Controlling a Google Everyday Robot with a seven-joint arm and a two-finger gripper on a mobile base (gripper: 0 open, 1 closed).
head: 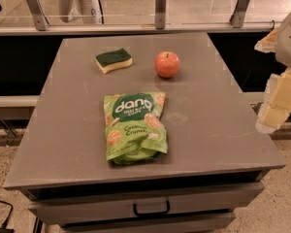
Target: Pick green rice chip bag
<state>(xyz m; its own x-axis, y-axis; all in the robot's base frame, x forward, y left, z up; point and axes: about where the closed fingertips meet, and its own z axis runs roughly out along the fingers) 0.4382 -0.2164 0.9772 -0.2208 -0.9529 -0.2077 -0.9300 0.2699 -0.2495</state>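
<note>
Pincer (274, 111) far rt of chip bag (134, 126).

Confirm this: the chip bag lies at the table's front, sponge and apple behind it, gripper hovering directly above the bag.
Wrong on the gripper: in the camera view it hangs beyond the right edge of the table, apart from the green rice chip bag. The bag does lie at the front, with the sponge and apple behind it.
</note>
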